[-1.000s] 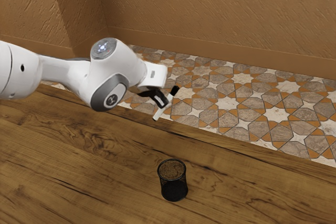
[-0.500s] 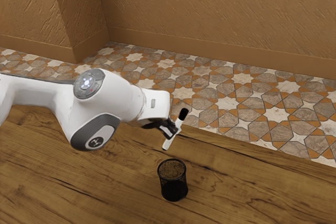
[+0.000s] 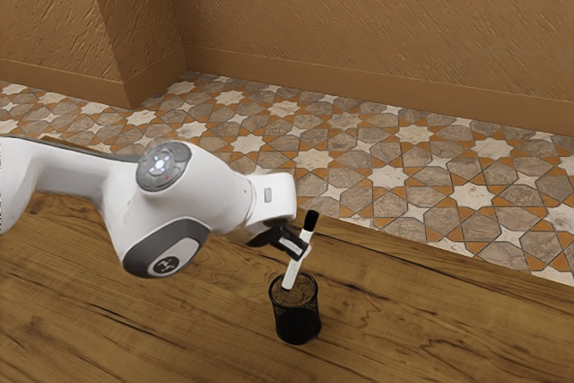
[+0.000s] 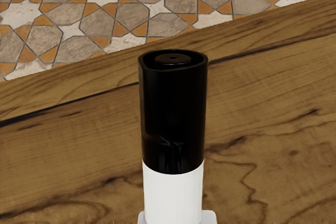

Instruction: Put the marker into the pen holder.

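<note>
My black gripper (image 3: 297,245) is shut on the white marker (image 3: 294,268), its black cap up and its body a little tilted. The marker's white lower end overlaps the opening of the black mesh pen holder (image 3: 296,318), which stands upright on the table; whether the tip is inside the rim or just above it, I cannot tell. In the wrist view the marker (image 4: 172,108) stands close in front of the camera, cap uppermost, with pale fingertip edges on both sides of its white body.
The wooden table (image 3: 430,329) extends around the holder, its far edge bordering a patterned tile floor (image 3: 386,177). A brown textured wall (image 3: 359,24) rises behind the floor.
Carrying the marker, my gripper has travelled down and toward the exterior view's right, from above the table's far edge to the holder's mouth. The marker now stands more upright. The holder has stayed put.
</note>
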Robot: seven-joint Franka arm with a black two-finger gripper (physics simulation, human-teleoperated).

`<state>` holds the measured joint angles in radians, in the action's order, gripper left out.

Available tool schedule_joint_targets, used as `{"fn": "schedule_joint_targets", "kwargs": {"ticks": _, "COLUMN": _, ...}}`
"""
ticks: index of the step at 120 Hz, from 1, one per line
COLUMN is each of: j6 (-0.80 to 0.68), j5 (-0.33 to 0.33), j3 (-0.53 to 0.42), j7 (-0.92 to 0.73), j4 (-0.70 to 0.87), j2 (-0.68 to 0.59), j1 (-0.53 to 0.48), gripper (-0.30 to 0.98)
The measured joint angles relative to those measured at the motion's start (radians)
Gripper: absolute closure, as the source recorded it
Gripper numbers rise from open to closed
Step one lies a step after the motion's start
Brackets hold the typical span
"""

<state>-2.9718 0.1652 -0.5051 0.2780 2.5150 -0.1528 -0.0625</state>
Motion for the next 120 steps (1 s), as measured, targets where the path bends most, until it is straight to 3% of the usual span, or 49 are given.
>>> {"fn": "schedule_joint_targets", "kwargs": {"ticks": 32, "j6": 0.0, "j5": 0.017, "j3": 0.0, "j7": 0.079, "j4": -0.001, "j2": 0.028, "j1": -0.002, "gripper": 0.79}}
{"fn": "schedule_joint_targets", "kwargs": {"ticks": 66, "j6": 0.032, "j5": 0.101, "j3": 0.004, "j7": 0.136, "j4": -0.013, "j2": 0.015, "j1": 0.0, "gripper": 0.25}}
{"fn": "schedule_joint_targets", "kwargs": {"ticks": 74, "j6": 0.083, "j5": 0.099, "j3": 0.098, "j7": 0.146, "j4": -0.08, "j2": -0.005, "j1": 0.003, "gripper": 0.19}}
{"fn": "schedule_joint_targets", "kwargs": {"ticks": 80, "j6": 0.173, "j5": 0.083, "j3": 0.152, "j7": 0.151, "j4": -0.2, "j2": -0.005, "j1": -0.005, "gripper": 0.15}}
{"fn": "schedule_joint_targets", "kwargs": {"ticks": 89, "j6": 0.443, "j5": 0.02, "j3": 0.204, "j7": 0.142, "j4": -0.569, "j2": 0.056, "j1": -0.003, "gripper": 0.1}}
{"fn": "schedule_joint_targets", "kwargs": {"ticks": 97, "j6": 0.675, "j5": 0.006, "j3": 0.271, "j7": 0.118, "j4": -0.787, "j2": 0.089, "j1": 0.012, "gripper": 0.08}}
{"fn": "schedule_joint_targets", "kwargs": {"ticks": 107, "j6": 0.902, "j5": 0.017, "j3": 0.345, "j7": 0.081, "j4": -0.935, "j2": 0.104, "j1": 0.009, "gripper": 0.05}}
{"fn": "schedule_joint_targets", "kwargs": {"ticks": 120, "j6": 1.09, "j5": -0.009, "j3": 0.417, "j7": 0.038, "j4": -0.987, "j2": 0.108, "j1": 0.0, "gripper": 0.03}}
